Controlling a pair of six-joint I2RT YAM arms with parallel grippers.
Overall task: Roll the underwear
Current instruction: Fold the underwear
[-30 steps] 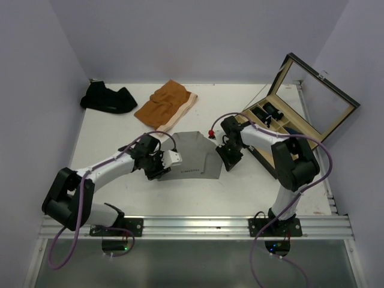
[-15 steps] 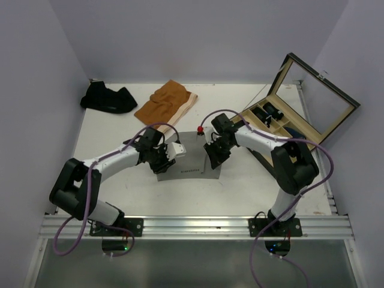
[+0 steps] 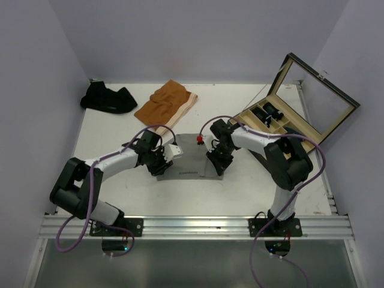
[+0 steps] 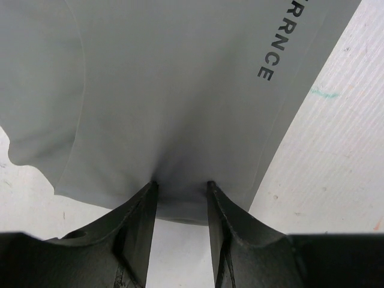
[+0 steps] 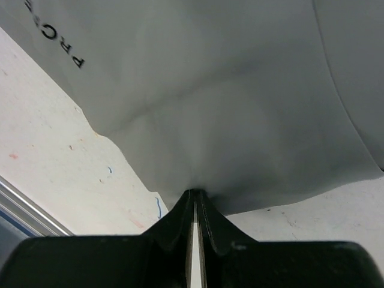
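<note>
Black cloth heap (image 3: 108, 99): crumpled, far back, farthest left of the wooden box with open glass lid (image 3: 336, 90).
Rust-orange cloth briefs (image 3: 166, 106): loosely spread, cream waistband edge on the side facing the wooden box, well left of it.
Left gripper (image 4: 180, 186): at the light grey cloth briefs' edge away from the wooden box; fingers a little apart, grey cloth lying between the tips, not yet pinched.
Light grey cloth briefs (image 3: 189, 157): smooth, flat on the white table (image 3: 114, 138), sides folded inward to a narrow panel, dark printed lettering along the near band; left of the wooden box, nearer the arm bases.
Right gripper (image 5: 194, 193): on the edge facing the wooden box; fingers almost together, clamped on the grey hem.
</note>
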